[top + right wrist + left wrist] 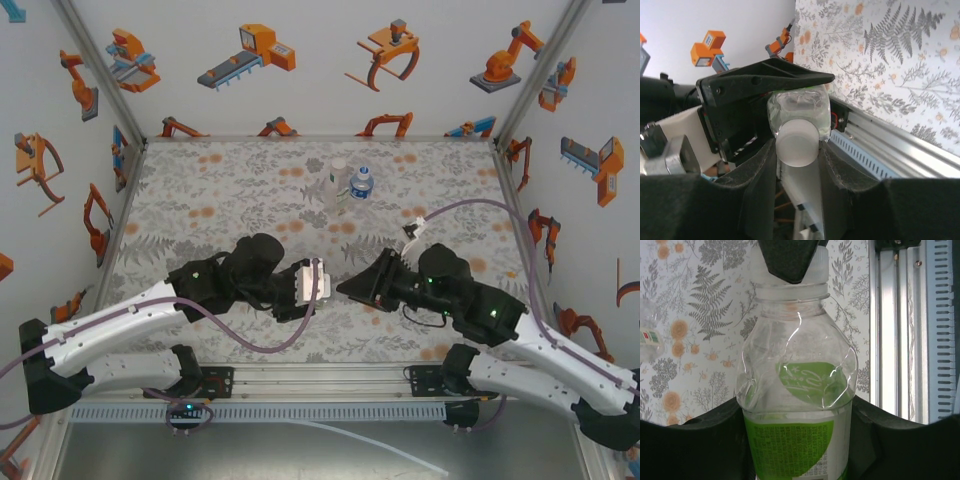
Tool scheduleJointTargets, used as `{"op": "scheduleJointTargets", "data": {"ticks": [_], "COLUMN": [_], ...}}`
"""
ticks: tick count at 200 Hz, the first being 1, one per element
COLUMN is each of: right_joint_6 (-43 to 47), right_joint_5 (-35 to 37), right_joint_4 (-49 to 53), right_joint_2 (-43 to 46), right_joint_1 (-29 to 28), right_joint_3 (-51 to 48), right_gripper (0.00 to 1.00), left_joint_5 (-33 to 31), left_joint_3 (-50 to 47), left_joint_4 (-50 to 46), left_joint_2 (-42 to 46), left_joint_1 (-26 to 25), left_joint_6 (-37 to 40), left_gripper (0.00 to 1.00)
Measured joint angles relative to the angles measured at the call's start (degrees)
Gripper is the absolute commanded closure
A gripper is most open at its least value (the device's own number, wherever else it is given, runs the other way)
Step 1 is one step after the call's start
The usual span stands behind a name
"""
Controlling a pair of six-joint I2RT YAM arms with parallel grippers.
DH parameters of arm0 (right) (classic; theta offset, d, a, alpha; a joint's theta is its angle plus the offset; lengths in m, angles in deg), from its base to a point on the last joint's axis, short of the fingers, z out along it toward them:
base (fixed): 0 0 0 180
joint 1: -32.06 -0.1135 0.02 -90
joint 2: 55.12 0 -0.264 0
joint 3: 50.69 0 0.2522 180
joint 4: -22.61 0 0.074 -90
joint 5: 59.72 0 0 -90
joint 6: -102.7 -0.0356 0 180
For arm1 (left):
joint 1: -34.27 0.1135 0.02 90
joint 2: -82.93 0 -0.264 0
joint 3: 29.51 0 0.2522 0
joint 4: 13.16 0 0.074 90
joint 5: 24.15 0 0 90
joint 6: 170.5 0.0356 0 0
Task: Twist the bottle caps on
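Two grips are set near the table's (200, 200) 6 o'clock: the green-labelled bottle (800, 355) is pinched by the left gripper (798, 412), its white cap (797, 142) by the right gripper (797, 162). The cap should be kept square on the bottle while turned.

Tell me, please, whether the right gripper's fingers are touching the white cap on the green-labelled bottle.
Touching. The right wrist view shows both fingers pressed against opposite sides of the white cap, with no gap visible.
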Motion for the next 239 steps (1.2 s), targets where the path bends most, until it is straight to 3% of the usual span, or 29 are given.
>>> {"op": "scheduleJointTargets", "data": {"ticks": [26, 48, 103, 146, 173, 202, 239], "right_joint_6": [2.2, 9.1, 37.2, 66.5, 80.1, 87.6, 91.0], "right_joint_5": [0.7, 2.2, 2.5, -10.5, -19.3, -25.4, -29.4], "right_joint_4": [6.0, 8.2, 5.0, 1.3, 2.8, 2.9, 1.4], "right_joint_2": [-3.4, -4.2, 2.0, 1.6, -1.1, -2.3, -2.6], "right_joint_1": [0.0, 0.0, 0.0, 0.0, 0.0, 0.0, 0.0], "right_joint_3": [6.1, 10.2, 12.6, 13.0, 13.9, 13.3, 11.1], "right_gripper": [0.54, 0.42, 0.4, 0.39, 0.42, 0.45, 0.47], "left_joint_5": [-0.1, 1.8, 5.0, 7.1, 8.6, 9.6, 10.3], "left_joint_3": [-0.2, -0.2, -0.2, -0.2, -0.2, -0.2, -0.2], "left_joint_4": [1.0, 2.7, 2.4, 1.8, 1.8, 1.6, 1.6], "left_joint_2": [0.0, 0.0, 0.3, 2.7, 3.3, 3.3, 3.3], "left_joint_1": [0.1, -0.4, -0.7, -0.7, -0.7, -0.7, -0.7], "left_joint_6": [0.0, 0.4, 0.4, -0.1, -1.1, -2.1, -3.3], "left_gripper": [1.0, 1.0, 1.0, 1.0, 1.0, 1.0, 1.0]}}
